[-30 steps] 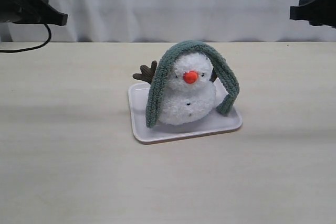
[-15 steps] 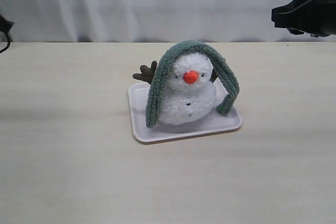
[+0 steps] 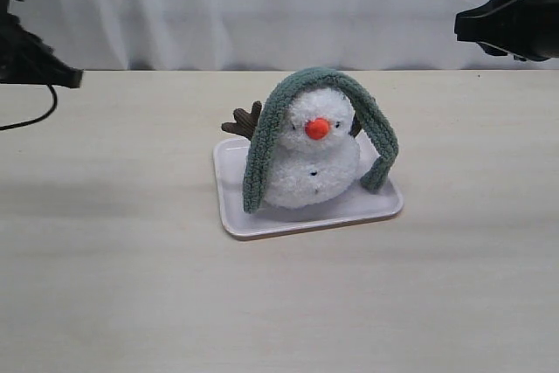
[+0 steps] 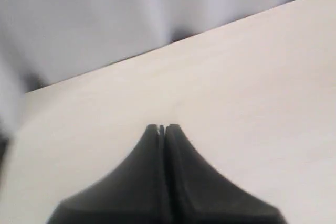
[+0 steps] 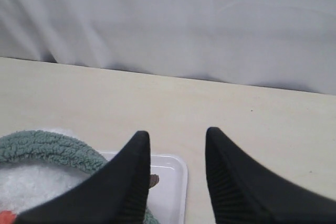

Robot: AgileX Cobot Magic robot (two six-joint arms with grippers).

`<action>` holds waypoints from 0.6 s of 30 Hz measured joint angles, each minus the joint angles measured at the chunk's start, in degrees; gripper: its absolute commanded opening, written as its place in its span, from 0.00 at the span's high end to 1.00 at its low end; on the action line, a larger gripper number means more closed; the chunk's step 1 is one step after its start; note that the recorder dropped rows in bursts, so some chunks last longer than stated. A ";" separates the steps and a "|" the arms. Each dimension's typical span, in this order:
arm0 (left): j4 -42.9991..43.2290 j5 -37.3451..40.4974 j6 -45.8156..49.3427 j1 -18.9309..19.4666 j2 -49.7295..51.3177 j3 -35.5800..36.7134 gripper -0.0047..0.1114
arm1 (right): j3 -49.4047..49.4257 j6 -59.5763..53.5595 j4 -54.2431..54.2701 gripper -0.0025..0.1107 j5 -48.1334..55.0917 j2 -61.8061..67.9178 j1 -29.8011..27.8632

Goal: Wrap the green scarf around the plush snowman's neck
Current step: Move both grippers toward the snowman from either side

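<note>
Wide pale tabletop [image 3: 105, 286], carrying one white tray [image 3: 262, 226] near the centre. Plush snowman [image 3: 313, 172] upright on the tray, facing the exterior camera, orange nose [image 3: 317, 128] clear. Green scarf [image 3: 260, 150] draped over the crown like a hood, not at the neck [image 3: 325, 145]; one end hangs down each side, both tips reaching the tray. Brown twig arm [image 3: 242, 121] poking out behind the strip on the left-arm side.

Right end effector [image 5: 176, 135] spread open, empty, high up and beside the snowman on its own side, looking down on scarf and tray corner. Left end effector [image 4: 161, 128] pressed closed on nothing, well off at the tabletop's far edge, no task thing in its wrist view.

Step in hand, judged: reaching in to take a scarf end; wrap not yet begun.

To do it well:
- Descend on the hanging end nearest the right arm, pinching low near the tip and taking fabric only, not white plush.
- Open the left before approach and take the other end the same way.
- Slide the loop back off the crown into the neck crease before crossing the ends under the nose.
- Pull gently and evenly; light toy, likely to tip or skid off the tray.
</note>
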 measured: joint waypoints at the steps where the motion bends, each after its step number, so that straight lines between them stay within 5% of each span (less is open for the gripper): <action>1: 0.00 6.56 -2.40 0.34 0.39 0.12 0.96 | 0.00 0.00 0.00 0.68 -0.11 0.00 0.00; 6: 5.79 33.80 -26.47 3.61 3.94 -3.99 0.96 | 0.00 0.11 0.00 0.68 -0.70 0.00 0.00; 11: 21.31 45.20 -40.71 3.69 5.75 -10.31 0.96 | 0.00 0.23 0.00 0.68 -1.19 0.00 0.00; 14: 37.62 33.58 -49.49 -0.10 3.83 -9.24 0.96 | 0.00 0.23 0.00 0.68 -1.42 0.00 0.00; 18: 73.03 13.38 -78.69 -5.95 0.96 -3.51 0.96 | 0.00 0.33 0.00 0.68 -1.42 0.00 0.00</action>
